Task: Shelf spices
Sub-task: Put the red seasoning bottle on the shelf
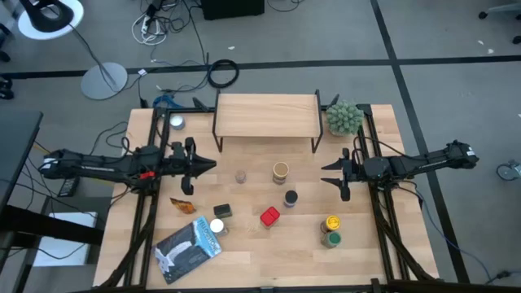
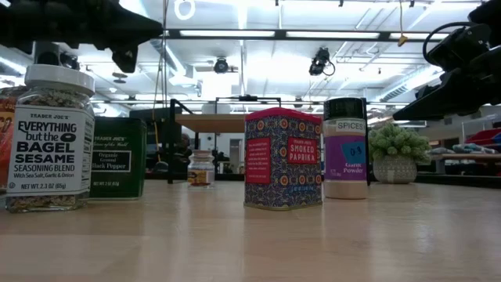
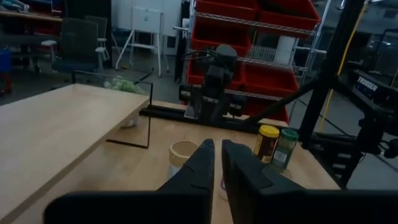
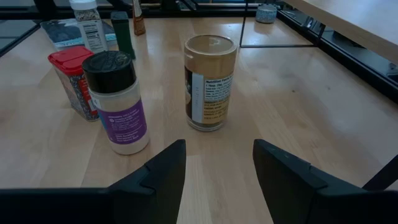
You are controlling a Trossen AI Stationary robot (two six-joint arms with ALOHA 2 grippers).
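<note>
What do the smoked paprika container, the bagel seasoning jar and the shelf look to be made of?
Smoked paprika container: likely a printed metal tin, given its boxy form and glossy patterned sides. Bagel seasoning jar: clear glass or plastic, can't tell which; seeds show through, pale cap on top. Shelf: light wood-look board, matte, on thin black legs that look like metal.

left arm: reaches in from the left side, high and flat | left gripper (image 1: 207,166): fingers pressed together, holding nothing | right arm: reaches in from the right side | right gripper (image 1: 327,173): fingers spread apart, holding nothing
</note>
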